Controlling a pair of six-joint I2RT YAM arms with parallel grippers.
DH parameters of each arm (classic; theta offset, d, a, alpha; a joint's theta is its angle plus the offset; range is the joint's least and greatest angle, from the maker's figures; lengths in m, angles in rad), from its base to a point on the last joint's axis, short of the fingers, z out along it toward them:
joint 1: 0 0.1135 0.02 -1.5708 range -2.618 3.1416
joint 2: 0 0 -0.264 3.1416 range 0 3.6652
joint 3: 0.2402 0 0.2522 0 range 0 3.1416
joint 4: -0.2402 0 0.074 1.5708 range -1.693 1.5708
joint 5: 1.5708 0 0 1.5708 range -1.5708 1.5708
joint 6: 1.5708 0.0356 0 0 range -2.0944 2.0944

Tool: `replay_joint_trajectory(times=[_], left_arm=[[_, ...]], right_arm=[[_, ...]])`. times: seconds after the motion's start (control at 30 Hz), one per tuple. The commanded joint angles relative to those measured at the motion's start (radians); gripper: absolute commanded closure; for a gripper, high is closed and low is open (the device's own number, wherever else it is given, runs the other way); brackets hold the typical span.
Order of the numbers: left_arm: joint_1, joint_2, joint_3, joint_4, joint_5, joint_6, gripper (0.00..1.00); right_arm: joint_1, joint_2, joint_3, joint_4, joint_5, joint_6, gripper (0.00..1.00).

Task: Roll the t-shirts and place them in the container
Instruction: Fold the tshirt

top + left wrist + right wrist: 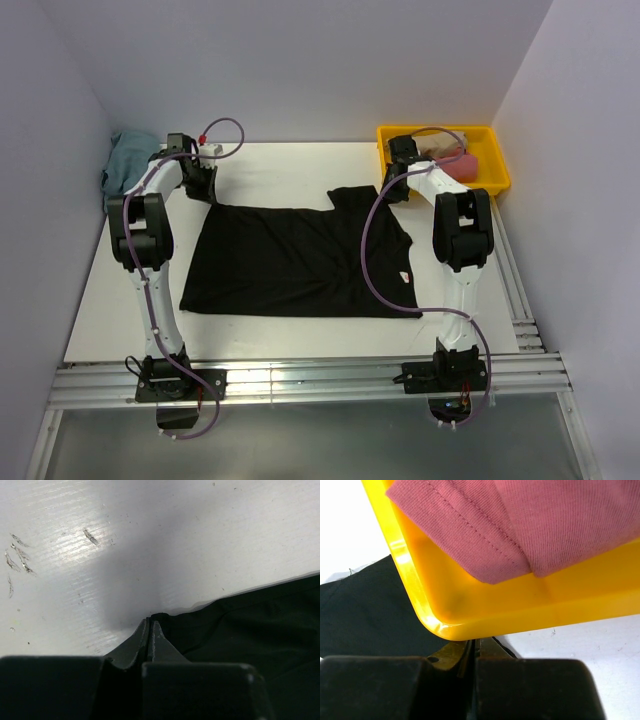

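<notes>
At mid-bench lies the black t-shirt (290, 260), spread flat with its near side folded in. One sleeve points to the far side, toward the yellow bin (500, 165).

Left tool (205, 185): down at the shirt's far-left corner. On the left wrist view the fingers (150, 627) are pressed together with the cloth corner right at their tips. Cannot tell whether any cloth is pinched between them.

Right tool (398, 188): low on the bench (290, 170) at the bin's near-left corner, just beside the far sleeve. Its wrist view shows the jaws closed, with nothing visibly between them. Black cloth is close on one side and the bin wall (470, 615) is just ahead.

Other shirts:
- The pink shirt (462, 163) and a beige cloth (440, 150) are rolled up in the bin. The pink shirt's hem shows (545, 520). Both look like tidy rolls, though little of them shows.
- The teal cloth (125, 160) is heaped at the far-left bench corner, unrolled.

Judgement: the task is partly done. The black shirt is laid out ready but not yet rolled. The likely step in hand is taking hold of the far edge. The rolling is left to do on this shirt and on the teal cloth.
</notes>
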State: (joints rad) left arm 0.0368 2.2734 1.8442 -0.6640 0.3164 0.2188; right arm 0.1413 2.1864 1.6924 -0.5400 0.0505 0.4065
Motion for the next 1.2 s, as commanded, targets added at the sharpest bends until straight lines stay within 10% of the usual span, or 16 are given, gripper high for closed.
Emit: replay_joint_trajectory(times=[0.0,1.17], left_arm=[[-0.005,-0.043,0.021,0.004,-0.002,-0.009,1.00],[0.006,-0.423,-0.269,-0.080,-0.023,0.122,1.00]], right_arm=[[0.001,-0.043,0.001,0.037,0.009,0.000,1.00],[0.034,-0.557,-0.427,0.100,0.045,0.054,1.00]])
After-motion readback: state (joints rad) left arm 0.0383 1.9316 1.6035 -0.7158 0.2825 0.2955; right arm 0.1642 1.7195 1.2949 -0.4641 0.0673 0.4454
